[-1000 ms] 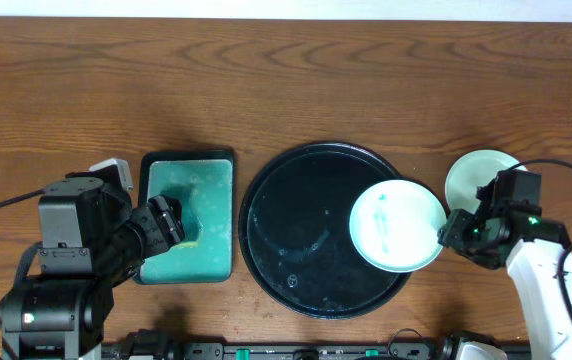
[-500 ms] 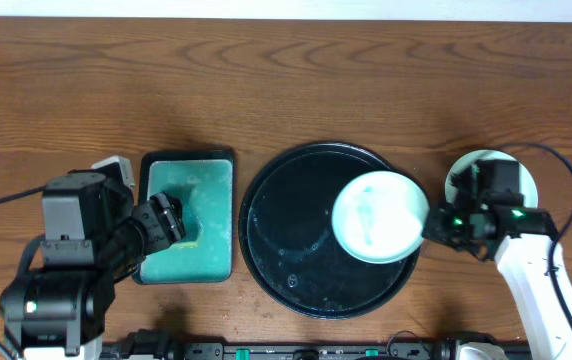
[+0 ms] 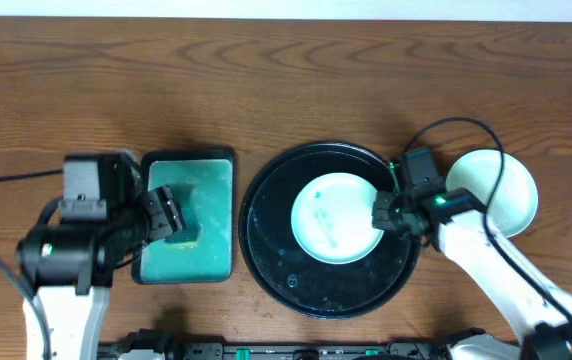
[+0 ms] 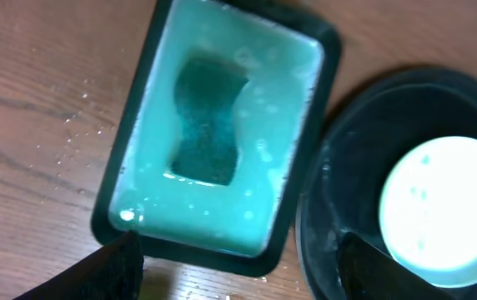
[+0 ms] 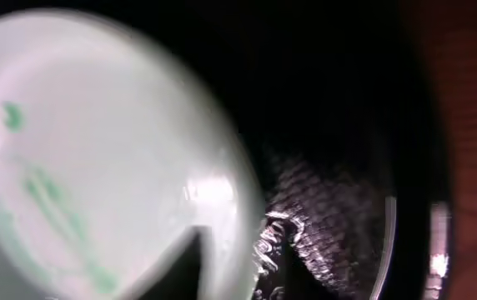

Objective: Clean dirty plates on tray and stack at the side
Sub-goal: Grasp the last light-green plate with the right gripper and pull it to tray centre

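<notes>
Right gripper has swung the smeared plate leftward, fingers now opening around its rim. It's now mid-frame over the black tray, no longer at its right edge. Left gripper is hanging over the green tray, fingers spread.

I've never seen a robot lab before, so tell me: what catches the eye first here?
The big glossy black tray mid-table, with a pale, teal-smeared plate over it, the right gripper's fingers parted around its rim. Left of it sits a green tray of milky teal liquid holding a dark sponge, the left gripper open above it.
</notes>
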